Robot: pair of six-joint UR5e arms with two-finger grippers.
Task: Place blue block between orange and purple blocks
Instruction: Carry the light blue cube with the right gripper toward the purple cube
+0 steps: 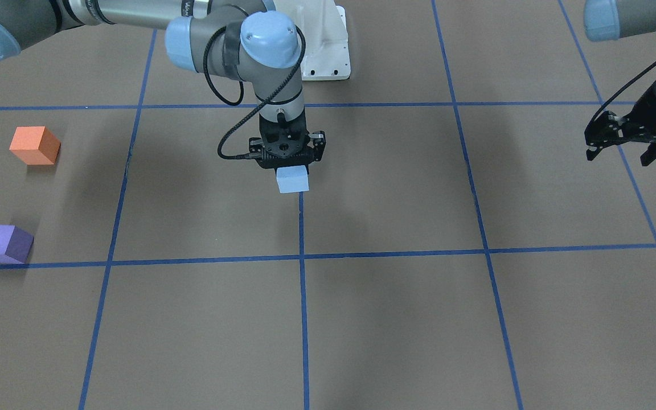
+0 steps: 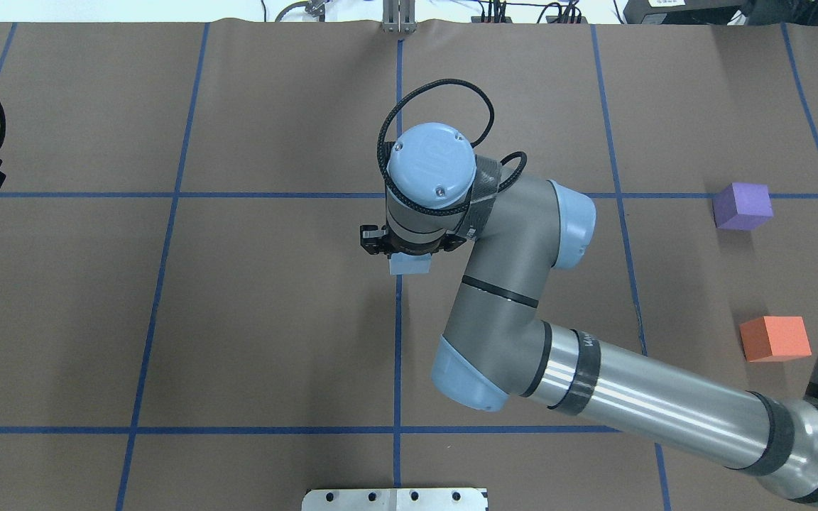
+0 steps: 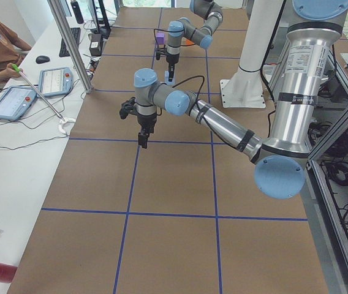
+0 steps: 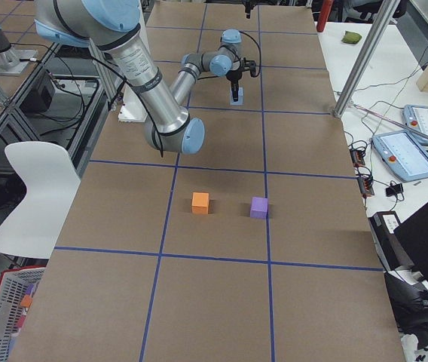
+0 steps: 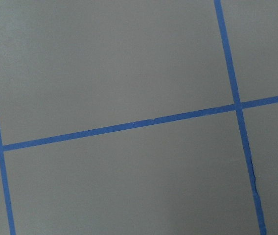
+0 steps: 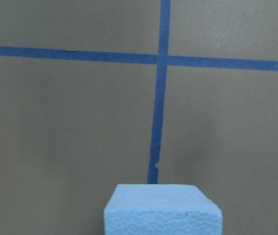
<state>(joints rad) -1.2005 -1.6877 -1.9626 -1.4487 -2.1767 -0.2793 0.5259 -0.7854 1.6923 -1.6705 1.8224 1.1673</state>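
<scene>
My right gripper [image 1: 289, 166] points straight down near the table's centre and is shut on the light blue block [image 1: 292, 179]. The block also shows in the overhead view [image 2: 410, 265] and at the bottom of the right wrist view [image 6: 162, 209]. It is held clear of the table. The orange block [image 1: 35, 145] and the purple block [image 1: 3, 244] sit apart on the table far to the robot's right, also seen overhead as orange [image 2: 775, 338] and purple [image 2: 741, 206]. My left gripper [image 1: 618, 149] is open and empty, held above the table at the robot's far left.
Blue tape lines [image 1: 300, 256] divide the brown table into squares. The white robot base plate [image 1: 325, 51] is at the robot's side of the table. There is a bare gap between the orange block [image 4: 200, 202] and purple block [image 4: 258, 207].
</scene>
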